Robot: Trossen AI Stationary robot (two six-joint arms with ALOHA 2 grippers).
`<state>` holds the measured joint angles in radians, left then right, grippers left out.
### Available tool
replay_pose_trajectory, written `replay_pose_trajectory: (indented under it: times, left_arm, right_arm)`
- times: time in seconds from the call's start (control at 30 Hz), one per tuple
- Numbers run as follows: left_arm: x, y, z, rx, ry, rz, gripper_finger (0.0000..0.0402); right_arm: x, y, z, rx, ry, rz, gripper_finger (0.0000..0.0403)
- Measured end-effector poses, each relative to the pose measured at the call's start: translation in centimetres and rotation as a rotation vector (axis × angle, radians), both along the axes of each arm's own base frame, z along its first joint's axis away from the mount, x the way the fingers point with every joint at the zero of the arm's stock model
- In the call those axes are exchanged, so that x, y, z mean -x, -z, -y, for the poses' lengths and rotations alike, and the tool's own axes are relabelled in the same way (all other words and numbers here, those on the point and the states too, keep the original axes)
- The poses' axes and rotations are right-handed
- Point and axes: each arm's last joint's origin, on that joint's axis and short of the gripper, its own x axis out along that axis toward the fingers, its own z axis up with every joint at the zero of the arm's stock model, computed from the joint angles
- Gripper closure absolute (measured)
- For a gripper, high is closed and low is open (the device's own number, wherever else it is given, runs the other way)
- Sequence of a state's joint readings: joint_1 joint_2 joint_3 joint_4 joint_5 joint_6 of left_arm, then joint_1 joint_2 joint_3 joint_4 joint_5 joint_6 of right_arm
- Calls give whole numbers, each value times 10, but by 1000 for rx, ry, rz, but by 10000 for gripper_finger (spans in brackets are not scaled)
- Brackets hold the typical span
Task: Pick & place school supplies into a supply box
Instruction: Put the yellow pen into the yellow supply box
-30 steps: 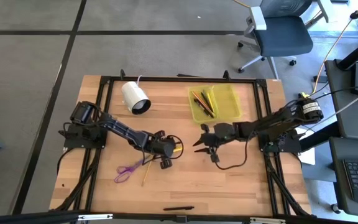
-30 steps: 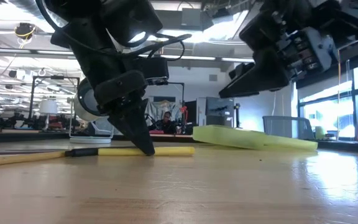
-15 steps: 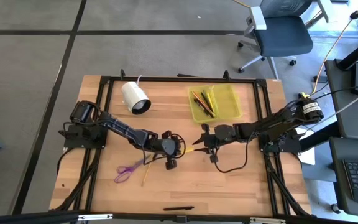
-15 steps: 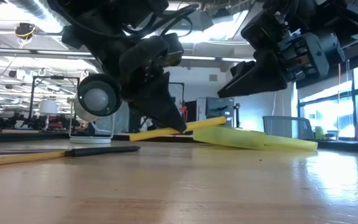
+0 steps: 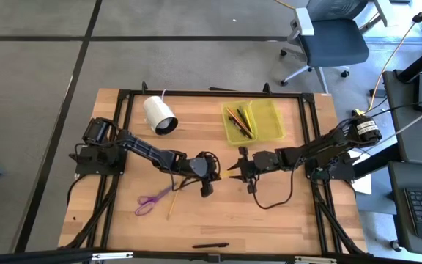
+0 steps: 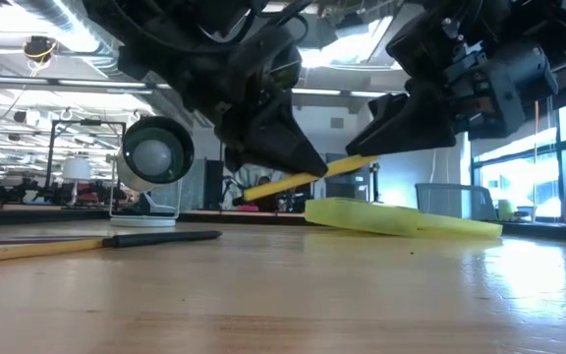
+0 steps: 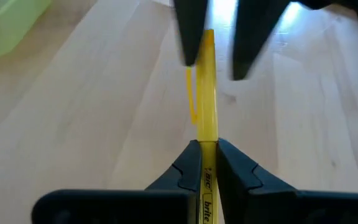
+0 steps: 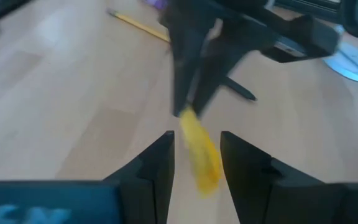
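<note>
Lifted off the tabletop point(image 5: 269, 220), yellow BIC pen point(image 7: 206, 112) (print blurry) points at parted right gripper point(image 5: 234, 170); left gripper point(image 5: 215, 176) clamps it.

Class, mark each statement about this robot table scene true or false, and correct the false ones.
1. The left gripper is shut on a yellow pen. True.
2. The yellow pen lies flat on the table. False: the low view shows it lifted off the wood, tilted, between the two grippers.
3. The right gripper has open fingers on either side of the pen's free end. True.
4. The supply box is shut. False: it lies open, with pencils in one half.
5. The purple scissors are in the box. False: they lie on the table, near the left arm.
</note>
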<state>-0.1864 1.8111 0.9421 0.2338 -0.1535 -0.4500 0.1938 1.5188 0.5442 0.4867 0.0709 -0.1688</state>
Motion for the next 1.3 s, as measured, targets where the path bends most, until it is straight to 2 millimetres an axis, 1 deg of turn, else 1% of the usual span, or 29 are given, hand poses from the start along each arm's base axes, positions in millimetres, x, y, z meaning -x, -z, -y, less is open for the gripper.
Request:
replay_pose_trajectory:
  times: [0.23,0.47,0.7,0.87,1.3]
  left_arm:
    - [0,0,1,11,16,1,384]
    - [0,0,1,0,48,0,384]
    - [-1,-1,0,2,56,2,384]
    - [-1,-1,0,1,58,2,384]
    - [-2,-3,0,-15,71,22,384]
  right_arm:
    - [0,1,1,11,21,-7,269]
    - [5,8,1,20,11,-95,269]
    - [2,4,1,4,5,-48,269]
    - [1,2,-1,-22,-35,-27,269]
    - [1,2,-2,-32,-57,-32,269]
